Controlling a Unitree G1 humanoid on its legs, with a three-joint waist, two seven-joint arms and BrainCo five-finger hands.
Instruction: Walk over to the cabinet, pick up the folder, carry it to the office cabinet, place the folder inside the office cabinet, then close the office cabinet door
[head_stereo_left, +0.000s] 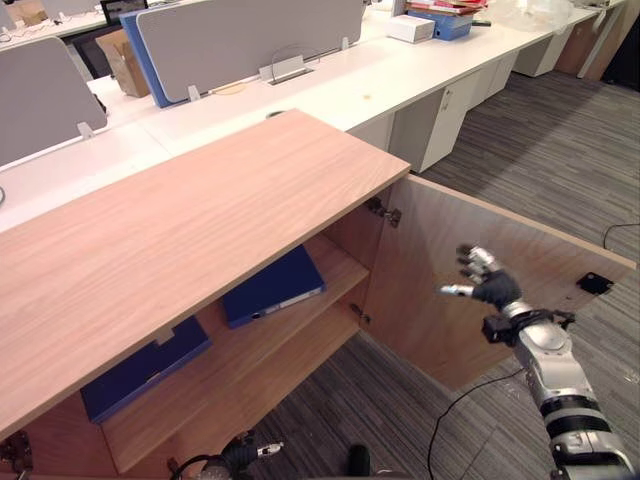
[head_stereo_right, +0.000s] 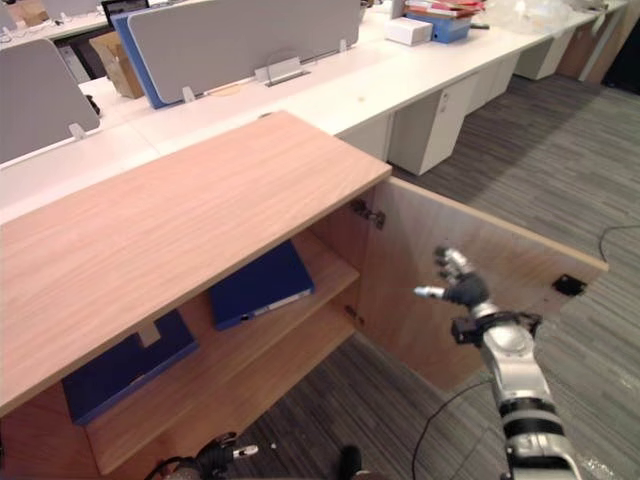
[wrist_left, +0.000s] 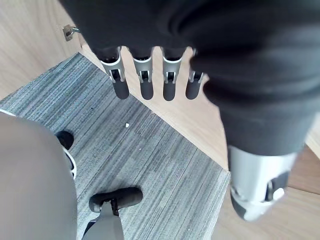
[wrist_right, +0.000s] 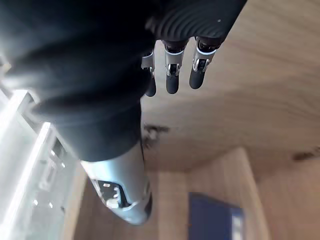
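Observation:
The wooden office cabinet stands with its right door swung wide. On its shelf lie two blue folders: one toward the right, also seen from the right wrist, and another toward the left. My right hand hovers open in front of the door's inner face, its fingers straight and holding nothing. Low by the cabinet's foot, my left hand hangs open over the grey carpet, its fingers straight and empty.
Behind the cabinet run long white desks with grey dividers, a cardboard box and a white box. White pedestal drawers stand under the desks. Grey carpet spreads to the right.

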